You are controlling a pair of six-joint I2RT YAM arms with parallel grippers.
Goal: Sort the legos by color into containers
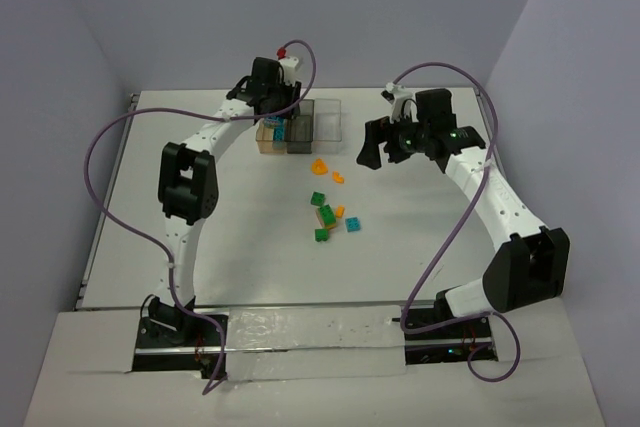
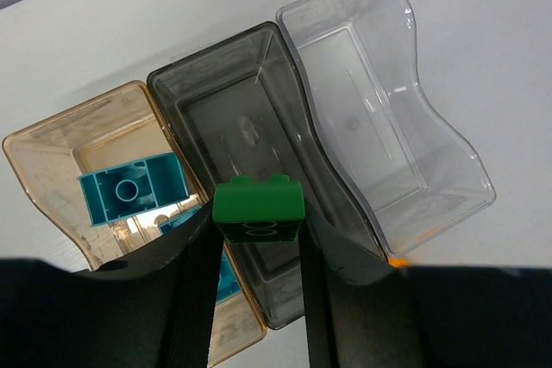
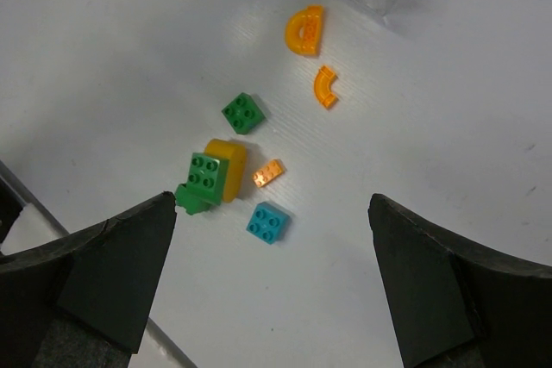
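Note:
My left gripper [image 2: 259, 223] is shut on a green lego [image 2: 259, 207] and holds it over the smoky grey container [image 2: 228, 114]. To its left the orange-brown container [image 2: 60, 170] holds teal legos [image 2: 129, 189]. The clear container [image 2: 379, 92] on its right looks empty. My right gripper [image 3: 272, 209] hangs open above the loose legos. Under it lie a teal brick [image 3: 266, 222], a small orange plate [image 3: 268, 173], a green brick on a yellow-orange piece [image 3: 205, 175] and a green square [image 3: 243, 113]. Further off are two orange curved pieces [image 3: 304, 30]. In the top view the loose pile [image 1: 330, 212] sits mid-table.
The row of containers [image 1: 318, 123] stands at the back middle of the white table [image 1: 200, 267], with my left gripper [image 1: 275, 97] over it and my right gripper [image 1: 372, 145] just to its right. Purple cables [image 1: 110, 147] loop over both arms. A table edge [image 3: 39, 206] shows at lower left.

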